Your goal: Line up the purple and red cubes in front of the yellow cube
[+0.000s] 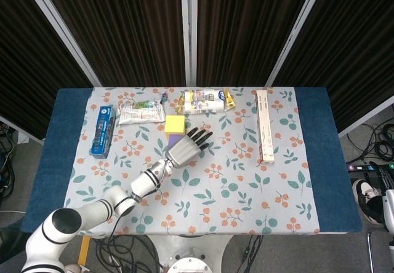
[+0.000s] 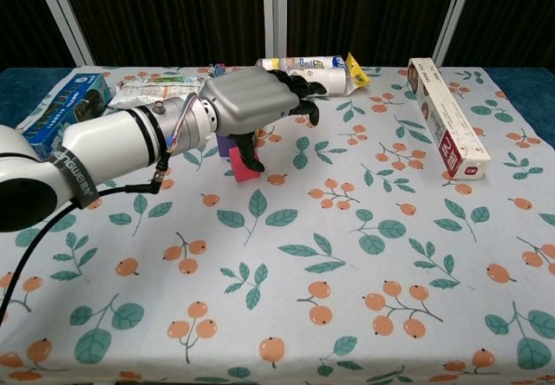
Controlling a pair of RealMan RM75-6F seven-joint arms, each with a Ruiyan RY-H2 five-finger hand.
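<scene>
My left hand (image 1: 184, 149) hovers low over the cubes with its fingers spread and extended, holding nothing. In the head view the yellow cube (image 1: 175, 124) sits just beyond it, and a sliver of the purple cube (image 1: 174, 139) shows at the hand's far edge; the red cube is hidden underneath. In the chest view the left hand (image 2: 256, 99) blocks the yellow cube. Its thumb (image 2: 246, 153) hangs down in front of the red cube (image 2: 236, 171), with a bit of the purple cube (image 2: 224, 146) behind. I cannot tell whether the thumb touches the red cube. My right hand shows partly at the right edge of the head view.
A blue box (image 1: 101, 130) lies at the left and a foil snack packet (image 1: 140, 112) at the back left. A white bottle with wrappers (image 1: 203, 101) lies behind the yellow cube. A long white carton (image 1: 265, 125) lies at the right.
</scene>
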